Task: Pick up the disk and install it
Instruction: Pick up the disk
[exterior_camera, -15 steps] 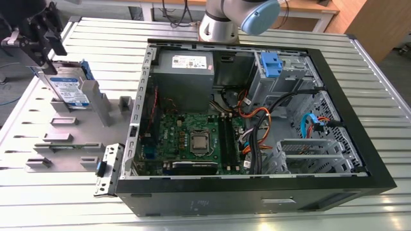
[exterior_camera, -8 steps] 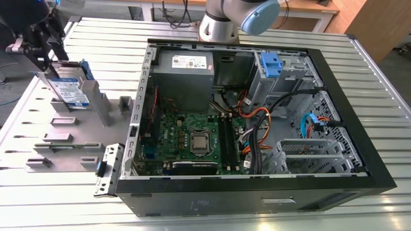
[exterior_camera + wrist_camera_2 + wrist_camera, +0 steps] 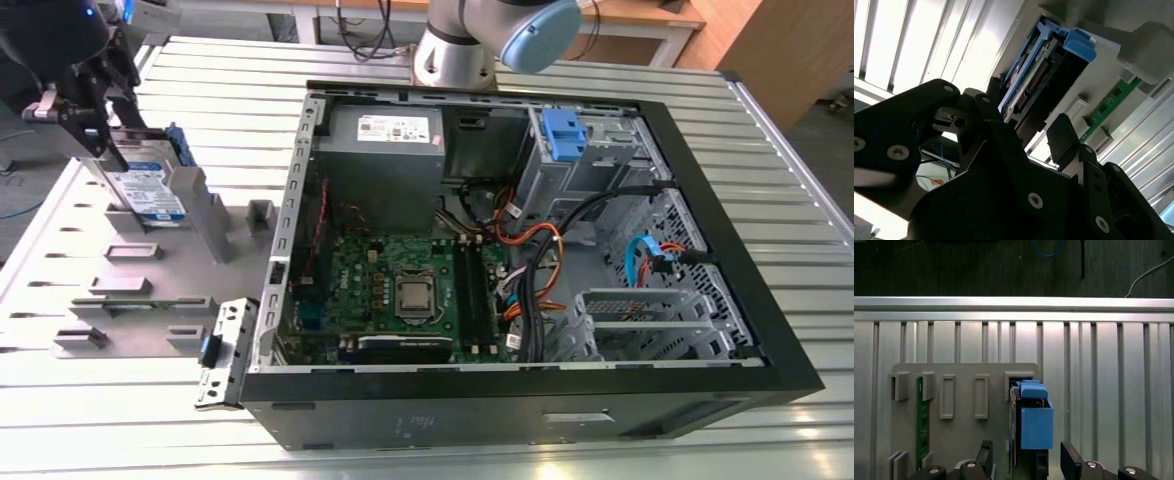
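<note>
1. The disk [image 3: 158,185] stands on edge in a slot of the grey fixture plate [image 3: 80,255]. It is outside the computer case [image 3: 534,410], to the exterior view's left of it.
2. Its blue carrier frame [image 3: 1036,427] wraps the drive. In the second wrist view the drive's connector edge faces my camera.
3. The disk carries one white-and-blue label [image 3: 144,203]. I cannot make out the print on it.
4. My gripper [image 3: 1028,460] hangs directly over the disk, with the jaws part open.
5. My two black fingers [image 3: 1070,459] stand one on each side of the carrier frame. In the first wrist view a gap shows between each finger and the frame, so I touch nothing and hold nothing.
6. One green memory stick [image 3: 921,425] also stands in the fixture plate, well apart from the disk. Two empty rectangular slots [image 3: 946,396] lie between them.
7. The plate and the case both rest on a ribbed aluminium table [image 3: 787,180].
8. The case lies on its side with its panel off. Inside I count:
   - one grey power supply [image 3: 387,175] with one white sticker [image 3: 396,127], whose text I cannot read
   - one green motherboard [image 3: 387,270]
   - one blue bracket [image 3: 561,135] in the drive bay
</note>
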You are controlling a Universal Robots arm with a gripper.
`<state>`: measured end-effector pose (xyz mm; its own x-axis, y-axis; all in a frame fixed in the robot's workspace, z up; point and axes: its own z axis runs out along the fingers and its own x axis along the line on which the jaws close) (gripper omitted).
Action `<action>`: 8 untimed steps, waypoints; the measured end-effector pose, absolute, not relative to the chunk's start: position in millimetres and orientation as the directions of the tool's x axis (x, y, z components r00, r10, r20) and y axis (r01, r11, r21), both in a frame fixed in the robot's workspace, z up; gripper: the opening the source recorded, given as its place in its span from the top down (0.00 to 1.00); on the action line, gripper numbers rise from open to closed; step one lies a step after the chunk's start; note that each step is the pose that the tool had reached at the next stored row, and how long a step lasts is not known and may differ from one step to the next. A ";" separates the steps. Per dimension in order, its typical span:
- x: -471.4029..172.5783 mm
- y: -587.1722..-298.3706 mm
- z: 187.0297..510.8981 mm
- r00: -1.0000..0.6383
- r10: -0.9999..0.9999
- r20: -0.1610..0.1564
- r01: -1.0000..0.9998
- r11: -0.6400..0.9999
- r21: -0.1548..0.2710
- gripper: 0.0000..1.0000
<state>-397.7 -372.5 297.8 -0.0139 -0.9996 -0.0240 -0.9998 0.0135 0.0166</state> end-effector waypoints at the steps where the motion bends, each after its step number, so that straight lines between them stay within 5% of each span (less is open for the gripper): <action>1: -397.6 -371.8 297.5 -0.014 -1.000 -0.024 -1.000 0.013 0.017 0.36; 8: -397.0 -369.5 296.8 -0.014 -1.000 -0.024 -1.000 0.013 0.016 0.36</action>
